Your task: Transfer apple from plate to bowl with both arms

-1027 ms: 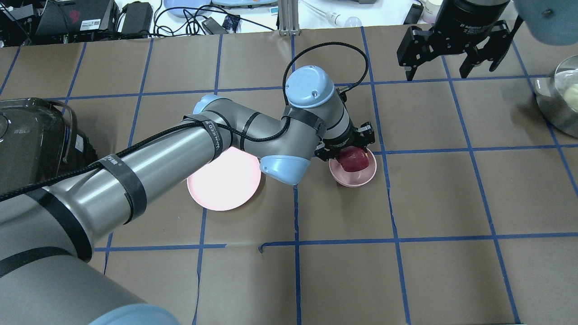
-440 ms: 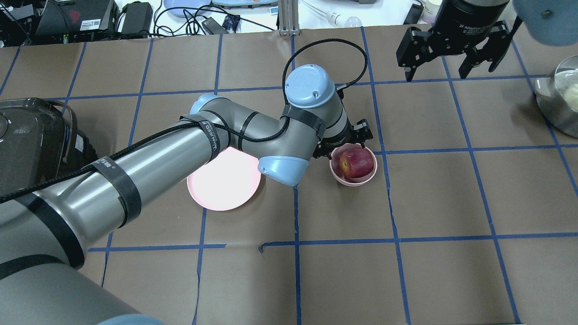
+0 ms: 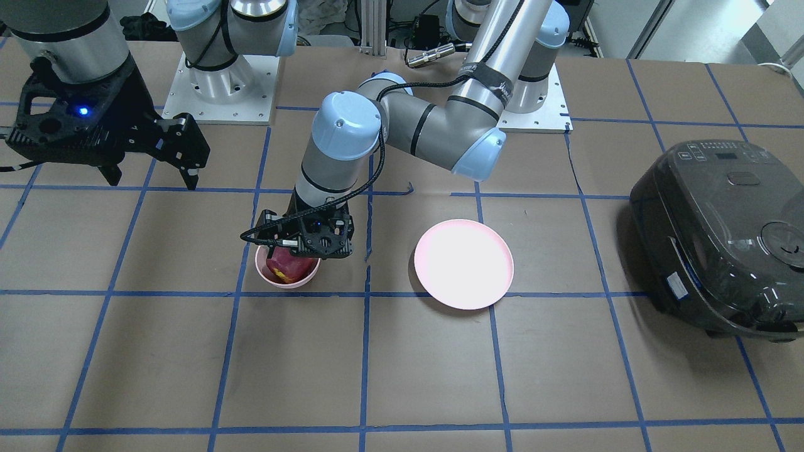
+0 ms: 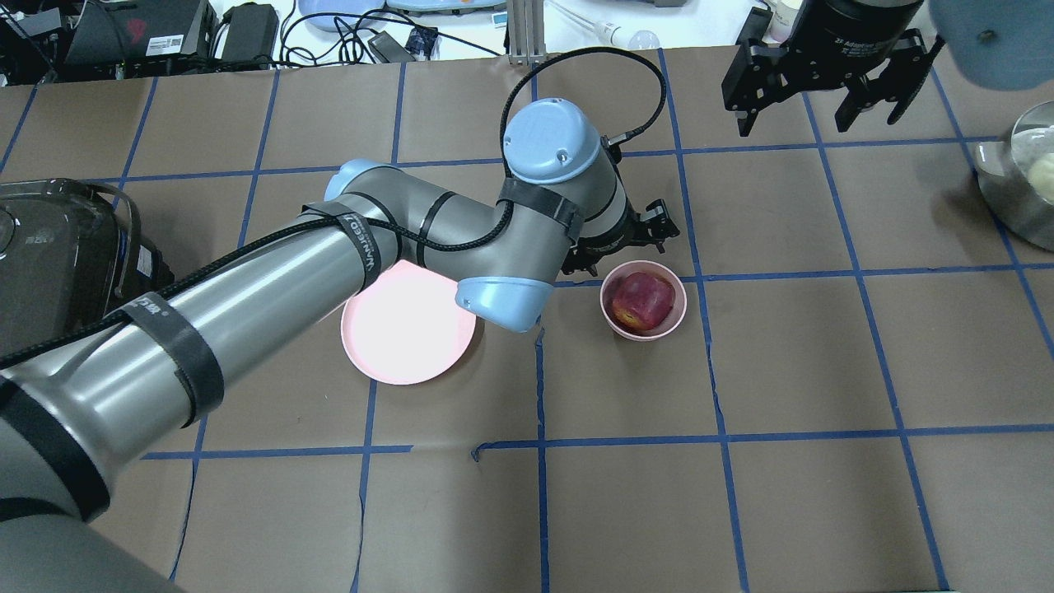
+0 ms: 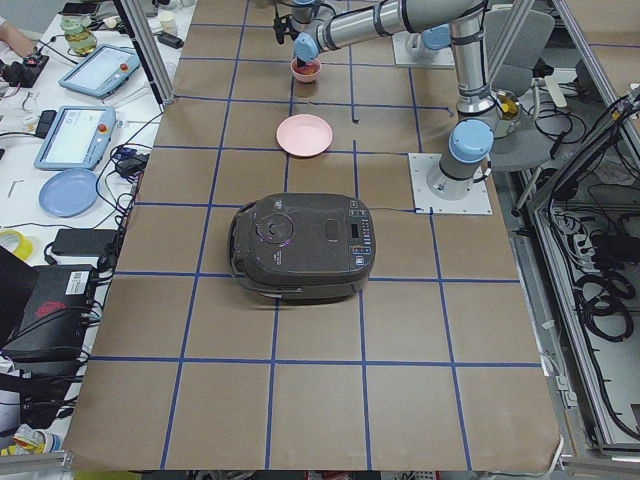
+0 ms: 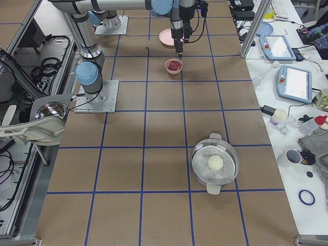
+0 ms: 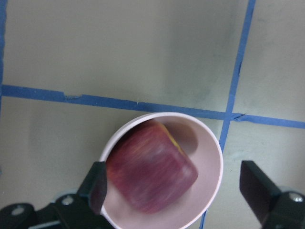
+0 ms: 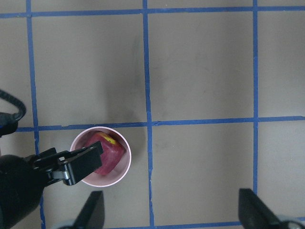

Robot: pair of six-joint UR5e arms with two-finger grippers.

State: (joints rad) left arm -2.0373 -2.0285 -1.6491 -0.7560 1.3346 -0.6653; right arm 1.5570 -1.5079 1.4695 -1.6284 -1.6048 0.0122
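Apple [image 4: 641, 300] lies inside bowl [image 4: 626, 332], touching no finger; transfer judged done. Left gripper [image 7: 176, 191] just above bowl, fingers spread wide, apple free. Right gripper [image 3: 151, 172], also spread, well apart from bowl. Plate [image 4: 387, 362] near bowl holds nothing.

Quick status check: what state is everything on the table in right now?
apple: lying free inside the bowl.
bowl: upright, holding the apple.
plate: empty.
left tool: open, above the bowl, gripping nothing.
right tool: open, empty, away from the bowl.
rice cooker: lid shut.
metal pot: uncovered, pale ball inside.
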